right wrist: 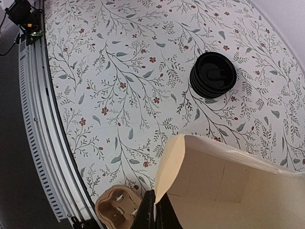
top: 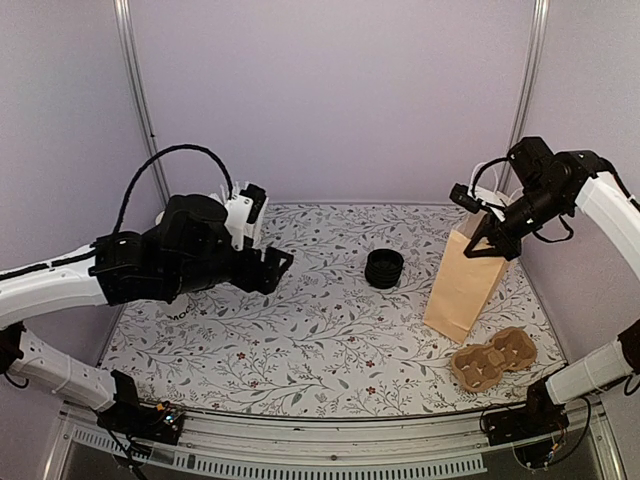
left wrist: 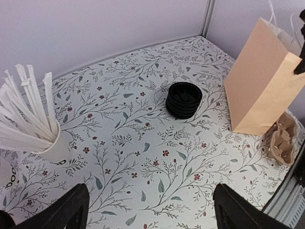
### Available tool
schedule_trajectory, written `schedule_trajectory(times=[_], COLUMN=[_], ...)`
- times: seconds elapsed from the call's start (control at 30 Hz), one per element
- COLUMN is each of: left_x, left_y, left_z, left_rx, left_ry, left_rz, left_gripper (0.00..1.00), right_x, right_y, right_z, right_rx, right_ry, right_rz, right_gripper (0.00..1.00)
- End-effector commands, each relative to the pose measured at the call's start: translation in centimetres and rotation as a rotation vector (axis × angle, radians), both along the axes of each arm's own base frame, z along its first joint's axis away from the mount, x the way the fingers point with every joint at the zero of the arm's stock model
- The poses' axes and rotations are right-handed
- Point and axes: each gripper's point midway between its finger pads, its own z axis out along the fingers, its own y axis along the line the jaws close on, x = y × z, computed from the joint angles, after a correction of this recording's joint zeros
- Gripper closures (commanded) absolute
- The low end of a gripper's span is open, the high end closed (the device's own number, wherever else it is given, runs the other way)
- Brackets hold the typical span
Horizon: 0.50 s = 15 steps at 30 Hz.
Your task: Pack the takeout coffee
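Left gripper (left wrist: 151, 207) hangs wide open over the table (left wrist: 143, 143), while the right gripper (right wrist: 153, 210) is pinched shut on the paper bag (right wrist: 228, 186) rim. Can't spot the lidded coffee for sure, maybe it's that white sliver (left wrist: 7, 179) beside the straw cup (left wrist: 52, 143). Paper cup's probably light and crushable, so I'd grab it gently mid-wall.

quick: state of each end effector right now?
Left end effector: open, holding nothing.
Right end effector: shut, pinching the paper bag at its top edge.
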Motion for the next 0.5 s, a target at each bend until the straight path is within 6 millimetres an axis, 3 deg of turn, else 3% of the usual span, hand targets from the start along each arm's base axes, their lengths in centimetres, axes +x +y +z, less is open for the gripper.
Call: schedule_trajectory(times=[0.0,0.2,0.47], left_x=[0.2,0.1,-0.2], left_y=[3.2,5.5,6.4], left_z=[0.5,1.6,1.6], left_rx=[-0.007,-0.004,0.004], left_ry=[-0.003,-0.007,0.017], left_rz=[0.087,0.128,0.154], left_gripper=[0.07,0.03,0.03], right_x=[-1.2,-3.2,-4.7], right_y=[3.3,7.4,10.4], right_z=[2.5,4.4,2.8], right_rx=[0.140,0.258,0.249], right_ry=[0.050,0.127,0.214], right_rz=[0.095,0.221,0.322], right_gripper=[1.00,0.99,0.98])
